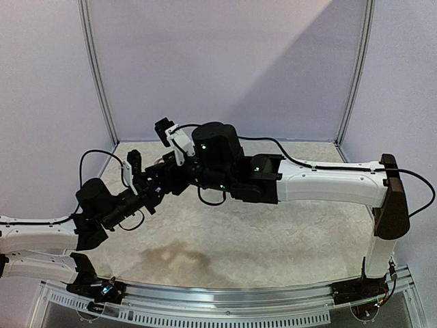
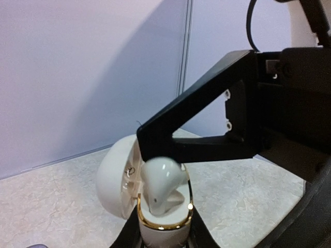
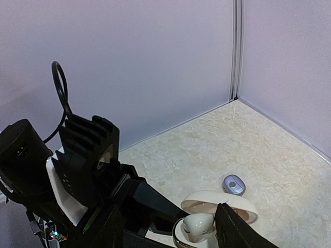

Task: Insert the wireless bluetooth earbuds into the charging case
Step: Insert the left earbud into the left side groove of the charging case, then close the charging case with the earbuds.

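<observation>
Sitting in the open white charging case [image 2: 116, 175], a white earbud [image 2: 161, 186] lies between the right gripper's [image 3: 201, 230] spread fingers; the left gripper [image 2: 164, 240] pinches the case. Only the right wrist view fully shows a silvery-grey earbud [image 3: 232, 184] on the table [image 3: 269, 139] beyond; overhead, the case is hidden

Lower centre of the left wrist view: the case [image 2: 164, 223] stands between the fingers of the left gripper [image 2: 165, 242], its lid [image 2: 115, 178] leaning left, an earbud [image 2: 161, 187] in it. Right wrist view, lower right: another earbud [image 3: 233, 184] lies on the table [image 3: 269, 150] just behind the lid.

Bg: lilac walls [image 1: 225, 61], metal corner posts [image 1: 96, 75], beige marbled tabletop [image 1: 287, 239]
</observation>
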### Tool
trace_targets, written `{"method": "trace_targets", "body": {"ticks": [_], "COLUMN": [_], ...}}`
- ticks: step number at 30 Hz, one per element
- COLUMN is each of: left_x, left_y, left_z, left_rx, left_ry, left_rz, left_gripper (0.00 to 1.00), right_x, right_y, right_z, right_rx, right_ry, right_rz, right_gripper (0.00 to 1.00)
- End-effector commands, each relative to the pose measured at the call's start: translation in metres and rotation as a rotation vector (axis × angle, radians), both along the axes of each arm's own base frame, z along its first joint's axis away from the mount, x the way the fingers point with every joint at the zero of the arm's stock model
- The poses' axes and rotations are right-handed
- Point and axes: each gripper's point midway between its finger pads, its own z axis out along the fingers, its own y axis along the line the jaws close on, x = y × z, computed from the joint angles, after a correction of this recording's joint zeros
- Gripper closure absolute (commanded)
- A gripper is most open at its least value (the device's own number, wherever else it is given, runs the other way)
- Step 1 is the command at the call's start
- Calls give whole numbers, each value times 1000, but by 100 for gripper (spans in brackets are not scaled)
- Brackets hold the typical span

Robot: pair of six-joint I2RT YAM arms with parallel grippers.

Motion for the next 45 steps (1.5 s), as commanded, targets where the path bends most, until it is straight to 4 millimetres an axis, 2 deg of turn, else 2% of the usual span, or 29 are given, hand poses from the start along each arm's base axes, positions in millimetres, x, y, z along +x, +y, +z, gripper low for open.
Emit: {"method": "trace_targets", "body": {"ticks": [1,9,14,16,18,20,21,23,26,27,28,32,36,40,41,43,45], "left_x": [-7,-6,-5,-4,-4,-10,-13,-18,-20,-21,-22,-17,-9,-8,-8,-8,-10], "left_y": [-3,-3,-6,-5,-5,-10,-12,-16,-20,-22,-23,-25,-23,-23,-23,-24,-25], "left_z": [29,28,22,21,20,14,10,0,-7,-8,-9,-8,-6,-8,-9,-11,-15], "left_rx": [-71,-64,-18,37,121,245,315,445,572,599,626,678,672,648,643,631,607], "left_ry": [-35,-32,-45,-98,-177,-291,-356,-472,-582,-617,-651,-694,-648,-597,-585,-559,-507], "left_rz": [-53,-60,-63,-48,-34,-57,-76,-104,-124,-132,-139,-126,-97,-105,-107,-119,-145], "left_gripper": [100,100,100,100,100,100,100,100,100,100,100,100,100,100,100,100,100], "right_x": [10,4,-17,-32,-40,-31,-20,2,37,44,47,37,11,0,-2,1,13], "right_y": [-9,-18,-22,-26,-35,-46,-51,-61,-70,-67,-64,-36,-34,-49,-54,-64,-78], "right_z": [-14,-2,46,68,85,99,100,93,62,45,35,-14,-51,-63,-58,-57,-49], "right_rx": [-99,-131,-101,-88,-62,-18,-5,1,-53,-77,-90,-180,-288,-303,-289,-282,-275], "right_ry": [-43,-86,-146,-162,-151,-115,-84,-9,66,103,126,228,241,280,286,286,282], "right_rz": [-22,11,132,212,250,211,159,32,-192,-234,-249,-174,-127,-130,-138,-173,-224], "right_gripper": [37,36,35,35,35,34,34,34,36,37,39,44,43,44,44,42,41]}}
